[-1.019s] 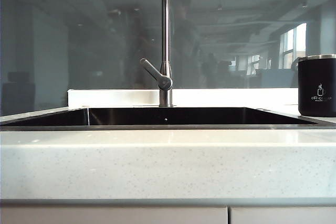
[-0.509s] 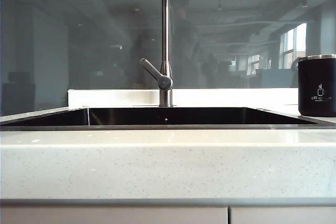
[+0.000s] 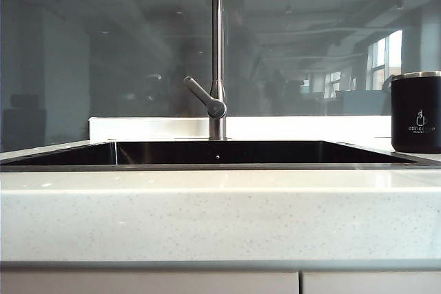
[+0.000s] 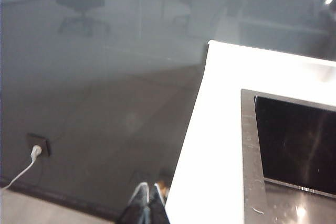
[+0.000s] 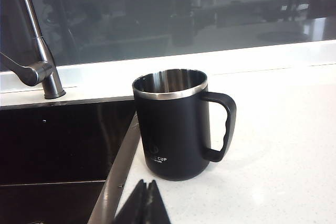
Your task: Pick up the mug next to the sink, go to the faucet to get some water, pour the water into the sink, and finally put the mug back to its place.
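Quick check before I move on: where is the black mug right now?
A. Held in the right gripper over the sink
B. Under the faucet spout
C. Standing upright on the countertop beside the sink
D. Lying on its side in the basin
C. The black mug stands upright on the countertop just past the sink rim, while the shut right gripper sits short of it, holding nothing.

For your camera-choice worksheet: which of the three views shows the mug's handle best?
The right wrist view: the mug stands upright on the counter beside the sink, its handle in full profile. The exterior view shows only part of the mug at the frame edge, handle hidden. The left wrist view shows no mug.
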